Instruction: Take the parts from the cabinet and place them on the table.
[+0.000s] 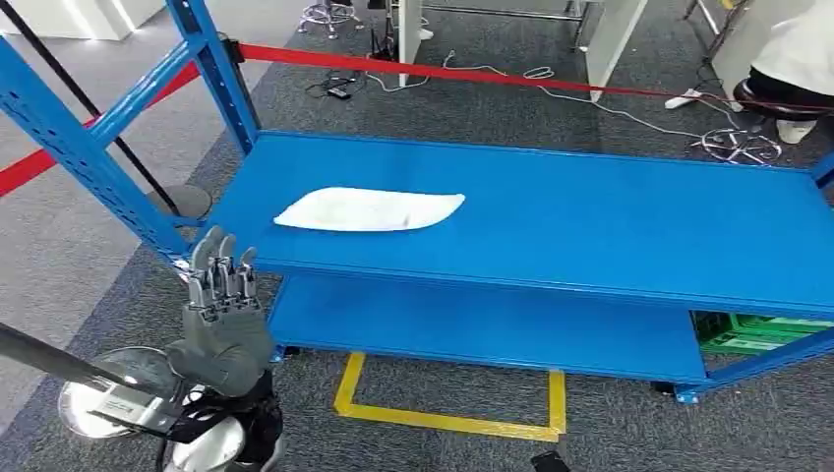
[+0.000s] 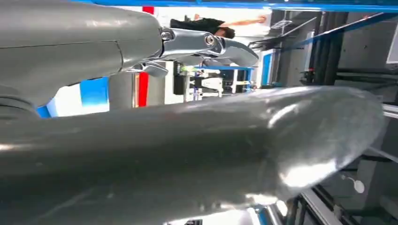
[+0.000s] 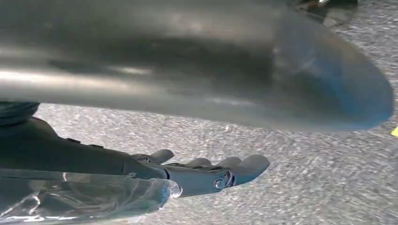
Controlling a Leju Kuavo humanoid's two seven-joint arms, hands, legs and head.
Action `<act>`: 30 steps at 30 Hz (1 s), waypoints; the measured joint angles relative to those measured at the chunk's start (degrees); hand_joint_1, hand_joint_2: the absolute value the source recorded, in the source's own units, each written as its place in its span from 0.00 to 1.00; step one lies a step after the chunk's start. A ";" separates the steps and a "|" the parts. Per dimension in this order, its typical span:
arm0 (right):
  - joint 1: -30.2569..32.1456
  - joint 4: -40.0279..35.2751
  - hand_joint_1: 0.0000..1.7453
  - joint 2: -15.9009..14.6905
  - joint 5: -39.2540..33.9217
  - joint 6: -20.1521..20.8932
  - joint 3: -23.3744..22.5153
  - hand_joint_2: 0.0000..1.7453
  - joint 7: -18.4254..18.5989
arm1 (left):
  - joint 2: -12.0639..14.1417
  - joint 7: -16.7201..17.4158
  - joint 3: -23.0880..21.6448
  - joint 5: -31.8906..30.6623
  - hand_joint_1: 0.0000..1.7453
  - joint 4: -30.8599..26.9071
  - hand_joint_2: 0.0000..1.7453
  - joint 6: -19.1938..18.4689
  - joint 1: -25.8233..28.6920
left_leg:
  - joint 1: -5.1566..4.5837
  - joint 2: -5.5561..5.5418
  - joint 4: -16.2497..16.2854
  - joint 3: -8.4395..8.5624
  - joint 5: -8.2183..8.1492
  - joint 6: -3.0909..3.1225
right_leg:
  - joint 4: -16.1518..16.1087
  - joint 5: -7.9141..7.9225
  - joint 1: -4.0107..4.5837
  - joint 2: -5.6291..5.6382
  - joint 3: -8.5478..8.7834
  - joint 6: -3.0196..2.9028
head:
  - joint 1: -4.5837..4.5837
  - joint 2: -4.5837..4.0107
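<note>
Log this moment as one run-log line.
left hand: raised, empty, short of shelf | right hand: over carpet, empty | white bag: on blue shelf

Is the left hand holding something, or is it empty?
Empty: the left hand is raised beside the blue shelf, fingers straight, nothing in it.

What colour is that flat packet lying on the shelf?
The packet is white, on the blue shelf; the head view shows it best.
</note>
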 joint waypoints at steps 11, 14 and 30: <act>0.00 0.00 0.00 0.00 0.46 1.04 0.02 0.00 0.11 | 0.00 0.00 0.44 -0.33 0.00 -0.02 0.00 0.46 0.05 | -0.05 0.31 15.30 -7.01 -8.33 -3.14 | -7.28 2.56 -0.28 -0.09 3.15 -2.60 | -0.70 0.00; -0.02 0.00 0.00 0.00 -1.38 3.00 -0.17 0.00 2.04 | -0.02 0.00 0.37 -0.24 0.00 0.02 0.00 0.31 0.05 | 0.17 0.35 13.20 -6.21 -4.66 -3.24 | -7.26 2.51 -0.33 -0.01 3.27 -2.53 | -0.70 0.00; -0.16 0.00 0.00 -0.02 -3.00 5.92 -1.57 1.00 3.52 | -0.07 0.00 -0.06 0.28 0.00 0.57 0.00 0.15 -0.19 | 0.17 0.25 -0.43 1.14 -0.65 -0.12 | 3.19 -0.27 -0.25 0.03 -2.25 0.16 | 0.05 0.00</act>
